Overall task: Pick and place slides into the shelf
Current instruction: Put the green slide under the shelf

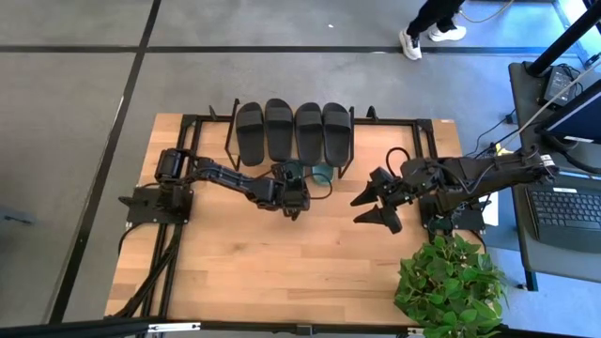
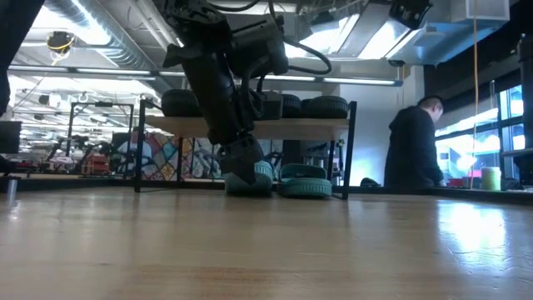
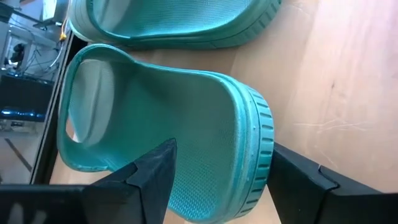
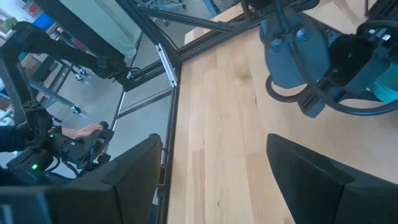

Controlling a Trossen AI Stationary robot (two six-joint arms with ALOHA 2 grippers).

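Four black slides (image 1: pixel 293 130) already sit on the shelf (image 2: pixel 250 127). The two green slides (image 2: pixel 283 182) lie on the table (image 1: pixel 282 272) under it. The left gripper (image 3: pixel 217 186) straddles one green slide (image 3: pixel 180 149), fingers spread and not yet clenched. Next it likely must close and lift. The right gripper (image 1: pixel 376 202) waits nearby, released and empty.

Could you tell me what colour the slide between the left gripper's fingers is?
Teal green slide; the left wrist view shows it best.
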